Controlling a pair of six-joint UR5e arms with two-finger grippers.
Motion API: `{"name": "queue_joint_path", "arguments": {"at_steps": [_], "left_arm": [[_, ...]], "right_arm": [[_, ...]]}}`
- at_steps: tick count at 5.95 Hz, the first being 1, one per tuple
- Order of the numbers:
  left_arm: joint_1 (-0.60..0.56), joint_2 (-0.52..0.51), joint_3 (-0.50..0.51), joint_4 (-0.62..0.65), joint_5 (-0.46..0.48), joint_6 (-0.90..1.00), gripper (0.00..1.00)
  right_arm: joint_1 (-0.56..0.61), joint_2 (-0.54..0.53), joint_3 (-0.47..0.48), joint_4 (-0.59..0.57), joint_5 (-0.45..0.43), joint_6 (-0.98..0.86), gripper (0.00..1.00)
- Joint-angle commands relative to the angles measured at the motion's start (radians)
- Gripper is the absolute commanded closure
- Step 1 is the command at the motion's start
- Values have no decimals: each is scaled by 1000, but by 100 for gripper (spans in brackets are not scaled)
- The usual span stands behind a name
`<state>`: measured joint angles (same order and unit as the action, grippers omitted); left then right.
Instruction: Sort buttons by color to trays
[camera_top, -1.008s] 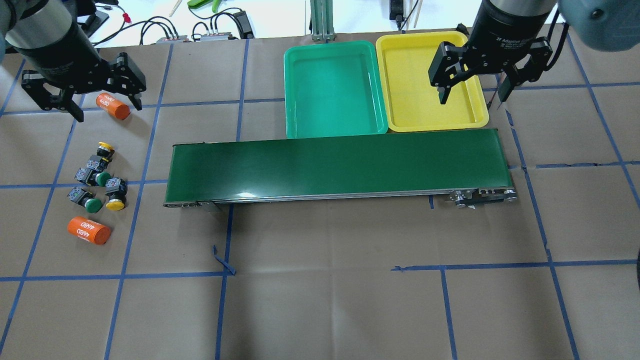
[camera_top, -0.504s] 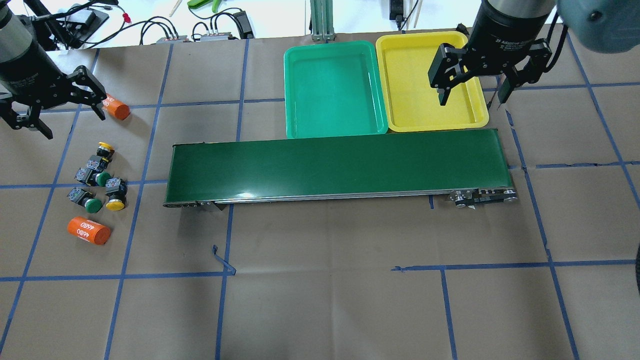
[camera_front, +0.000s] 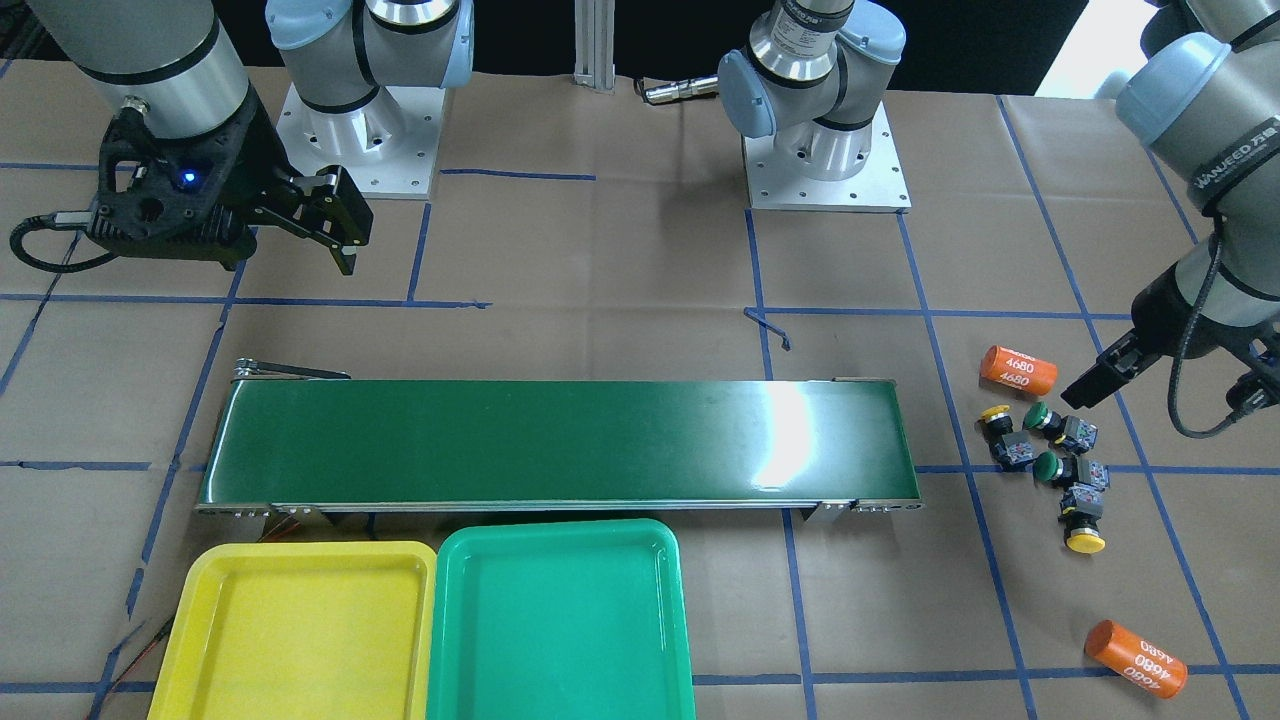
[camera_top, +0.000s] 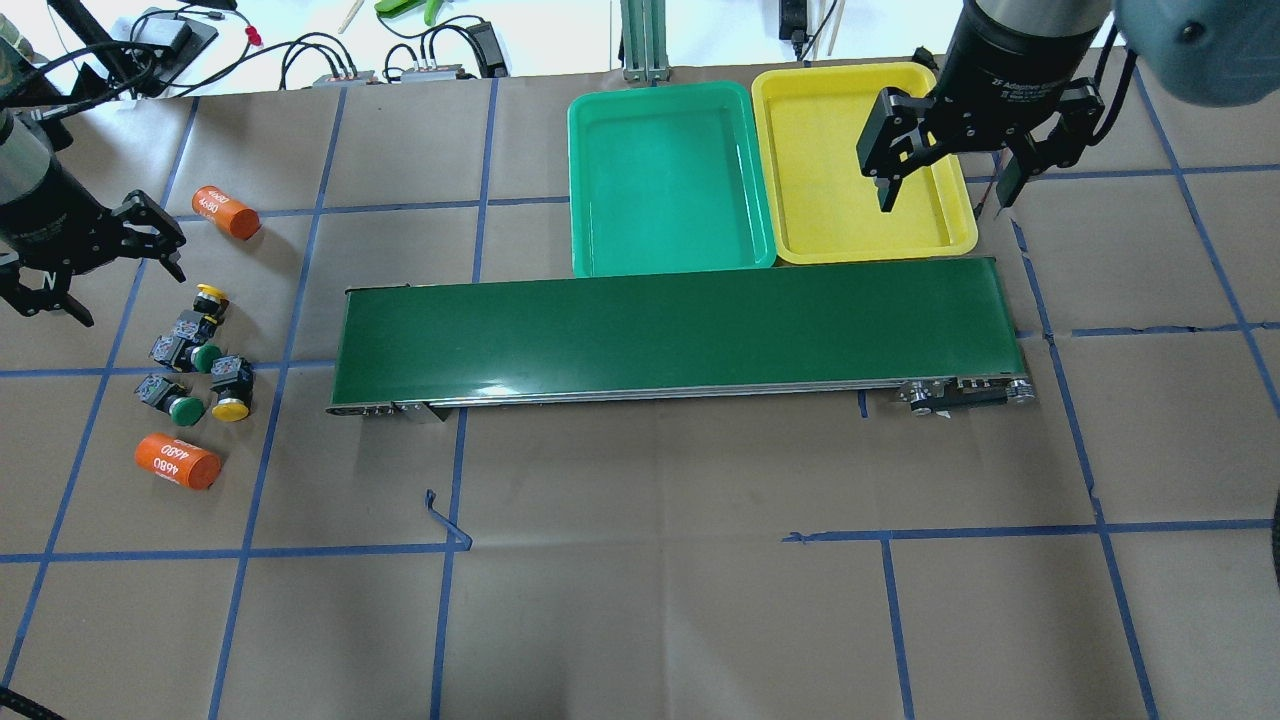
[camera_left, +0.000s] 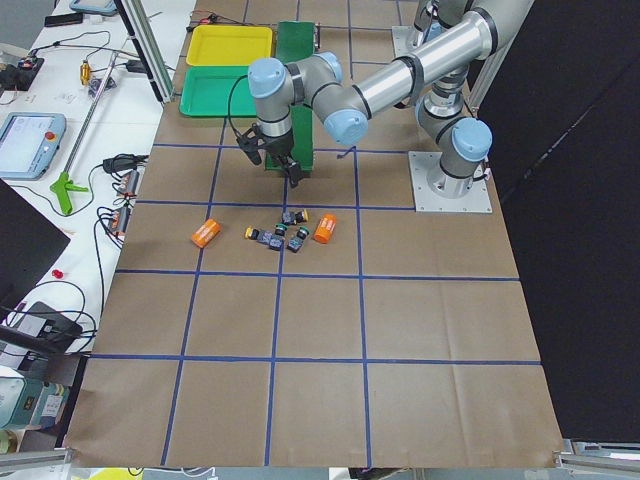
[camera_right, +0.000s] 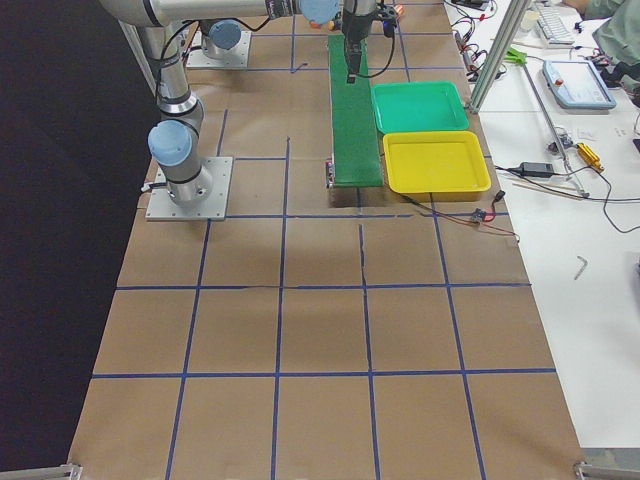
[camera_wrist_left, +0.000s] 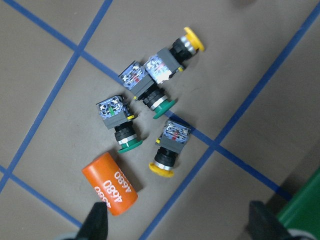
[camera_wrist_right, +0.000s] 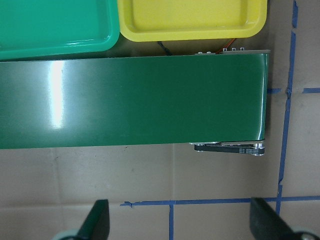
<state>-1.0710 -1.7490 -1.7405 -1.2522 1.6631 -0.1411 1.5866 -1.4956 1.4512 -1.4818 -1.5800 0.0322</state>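
Four buttons lie in a cluster at the table's left: a yellow one (camera_top: 210, 293), two green ones (camera_top: 205, 357) (camera_top: 186, 409) and another yellow one (camera_top: 231, 410). The left wrist view shows them too, yellow (camera_wrist_left: 192, 40) and green (camera_wrist_left: 129, 142). My left gripper (camera_top: 130, 298) is open and empty, above the cluster. The green tray (camera_top: 660, 180) and yellow tray (camera_top: 840, 170) sit side by side behind the belt. My right gripper (camera_top: 944, 203) is open and empty high over the belt's right part.
A long dark green conveyor belt (camera_top: 670, 330) runs across the middle, in front of the trays. Two orange cylinders marked 4680 lie near the buttons, one beyond them (camera_top: 224, 212) and one nearer (camera_top: 177, 461). Cables and tools lie past the table's far edge.
My left gripper has moved left and toward the near side, off the far orange cylinder, and now hangs above the buttons. The right arm and all objects have not moved.
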Motion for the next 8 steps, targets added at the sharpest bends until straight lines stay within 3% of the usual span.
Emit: {"name": "queue_joint_path", "arguments": {"at_steps": [1, 2, 3, 7, 8], "left_arm": [[77, 12, -182, 156, 0, -5, 5], [110, 13, -279, 274, 0, 1, 6], [147, 3, -321, 304, -2, -2, 6], [178, -18, -356, 304, -5, -2, 11], [178, -49, -356, 370, -6, -2, 14]], "right_arm": [[0, 0, 2, 0, 1, 0, 0], [0, 0, 3, 0, 0, 0, 0], [0, 0, 3, 0, 0, 0, 0], [0, -5, 3, 3, 2, -12, 0], [0, -5, 3, 5, 2, -12, 0]]}}
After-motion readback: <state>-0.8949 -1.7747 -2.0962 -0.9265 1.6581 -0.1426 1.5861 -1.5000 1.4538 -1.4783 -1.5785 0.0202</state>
